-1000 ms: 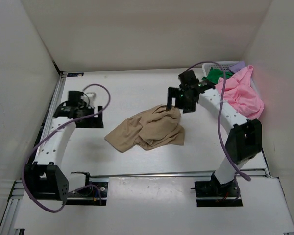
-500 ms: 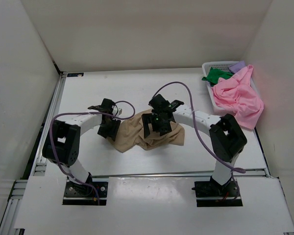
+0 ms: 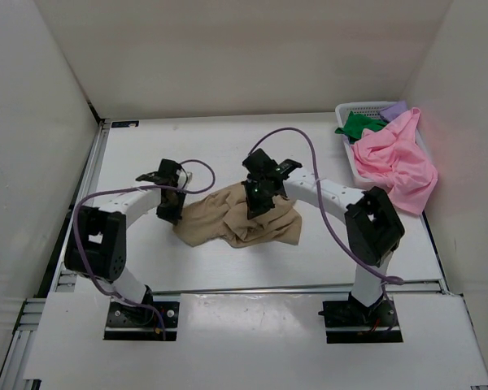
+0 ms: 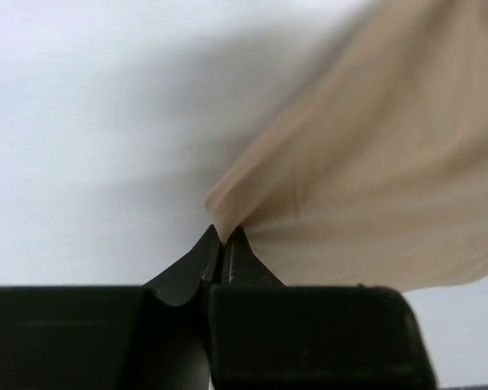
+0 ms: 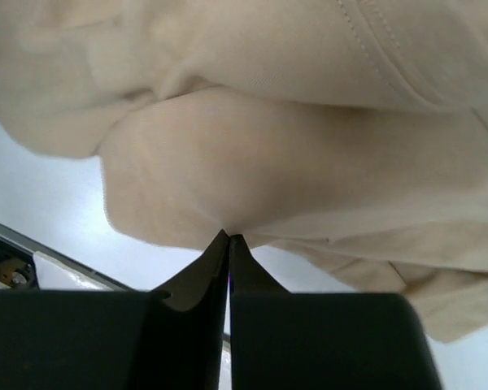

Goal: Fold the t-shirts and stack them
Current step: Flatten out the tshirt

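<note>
Whereas open before, left gripper (image 4: 220, 237), right gripper (image 5: 228, 239) now pinch crumpled tan cloth t-shirt (image 3: 220, 223) | wrist views alone show pinches.

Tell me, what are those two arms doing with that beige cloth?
Two robot arms are handling a tan t-shirt that lies crumpled in the middle of the table. The left gripper is shut on the shirt's left edge, and the right gripper is shut on a fold near its middle. Nothing is folded yet. A pink t-shirt hangs over a white basket at the far right, with a green t-shirt and a purple t-shirt inside.
</note>
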